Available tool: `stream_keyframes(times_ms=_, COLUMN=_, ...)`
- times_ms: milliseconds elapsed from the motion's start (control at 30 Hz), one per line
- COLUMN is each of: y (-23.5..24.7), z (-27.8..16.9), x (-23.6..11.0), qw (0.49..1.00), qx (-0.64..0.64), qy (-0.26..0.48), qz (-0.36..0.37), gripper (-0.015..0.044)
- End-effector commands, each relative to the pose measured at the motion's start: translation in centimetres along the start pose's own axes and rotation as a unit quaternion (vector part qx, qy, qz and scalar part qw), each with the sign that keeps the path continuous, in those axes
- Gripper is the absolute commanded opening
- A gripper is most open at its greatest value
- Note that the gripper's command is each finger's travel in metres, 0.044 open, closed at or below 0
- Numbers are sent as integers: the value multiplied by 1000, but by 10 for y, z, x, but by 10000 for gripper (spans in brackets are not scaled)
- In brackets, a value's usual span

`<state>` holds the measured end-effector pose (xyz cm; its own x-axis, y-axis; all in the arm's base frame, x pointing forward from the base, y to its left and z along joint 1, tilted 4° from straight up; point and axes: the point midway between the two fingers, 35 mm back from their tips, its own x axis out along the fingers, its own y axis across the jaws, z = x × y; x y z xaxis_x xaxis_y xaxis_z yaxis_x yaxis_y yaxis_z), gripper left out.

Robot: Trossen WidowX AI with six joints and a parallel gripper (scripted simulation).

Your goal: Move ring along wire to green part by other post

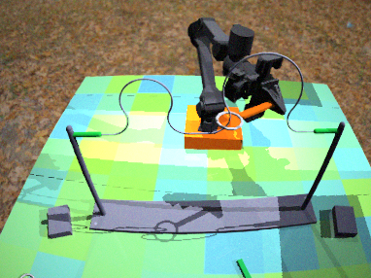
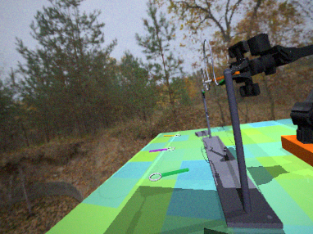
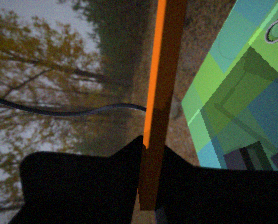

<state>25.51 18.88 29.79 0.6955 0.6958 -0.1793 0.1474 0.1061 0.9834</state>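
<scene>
Ring (image 1: 229,120) and orange handle (image 1: 255,111) make one thin, stiff, light piece, we judge: a wire hoop on a slim bar, with little weight to fight but a long lever that could swing if held loosely. Our gripper (image 1: 271,104) is clenched on the far end of the handle, the ring sticking out toward 8 o'clock of it in the top view, over the orange base (image 1: 214,137), partway along the grey wire (image 1: 272,55). We cannot tell ring-to-wire clearance. Holding at the handle's end, well away from the hoop, seems right to us.
</scene>
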Motion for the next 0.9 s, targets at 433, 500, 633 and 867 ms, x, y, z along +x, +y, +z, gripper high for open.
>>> stream_keyframes(times_ms=433, y=25, z=1, x=-4, qw=998, qx=53, qy=8, qz=38, gripper=-150)
stream_keyframes(times_ms=500, y=28, z=1, x=-5, qw=997, qx=60, qy=9, qz=42, gripper=-150)
stream_keyframes(times_ms=633, y=32, z=2, x=-6, qw=996, qx=73, qy=11, qz=49, gripper=-150)
stream_keyframes(times_ms=867, y=40, z=3, x=-8, qw=993, qx=95, qy=14, qz=62, gripper=-150)
